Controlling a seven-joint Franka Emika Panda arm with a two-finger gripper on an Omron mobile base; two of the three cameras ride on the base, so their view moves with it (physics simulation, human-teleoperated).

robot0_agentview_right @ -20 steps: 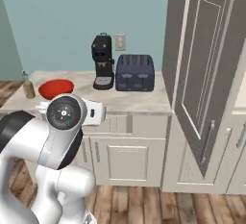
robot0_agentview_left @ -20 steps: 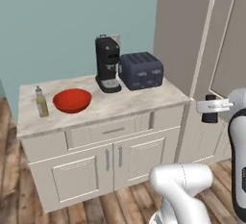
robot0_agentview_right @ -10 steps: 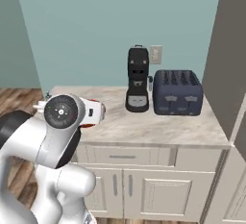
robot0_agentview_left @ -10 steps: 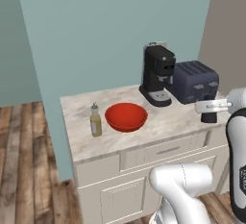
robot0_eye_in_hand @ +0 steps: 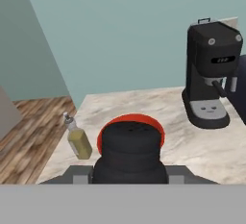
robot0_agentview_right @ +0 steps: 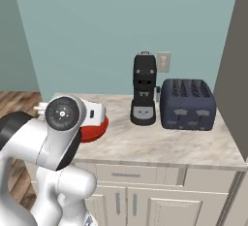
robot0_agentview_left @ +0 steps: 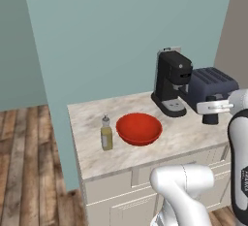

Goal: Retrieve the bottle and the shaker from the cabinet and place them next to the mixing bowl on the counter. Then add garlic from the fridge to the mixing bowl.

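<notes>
Here, arm raised — pincer (robot0_agentview_left: pixel 211 114) level, clamped on the shaker (robot0_eye_in_hand: pixel 129 152), in front of counter (robot0_agentview_left: pixel 97 152), in line with bowl.

Mixing bowl (robot0_agentview_left: pixel 139 128): red, upright on counter (robot0_agentview_left: pixel 92 157). Bottle (robot0_agentview_left: pixel 106 133): yellowish liquid, upright just left of the bowl. Black shaker (robot0_eye_in_hand: pixel 129 152): held in front of counter, in line with bowl.

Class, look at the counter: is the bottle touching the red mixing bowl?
Apart. In the left base view, a strip of bare counter shows between the bottle and the mixing bowl; the hand view shows the same gap.
</notes>
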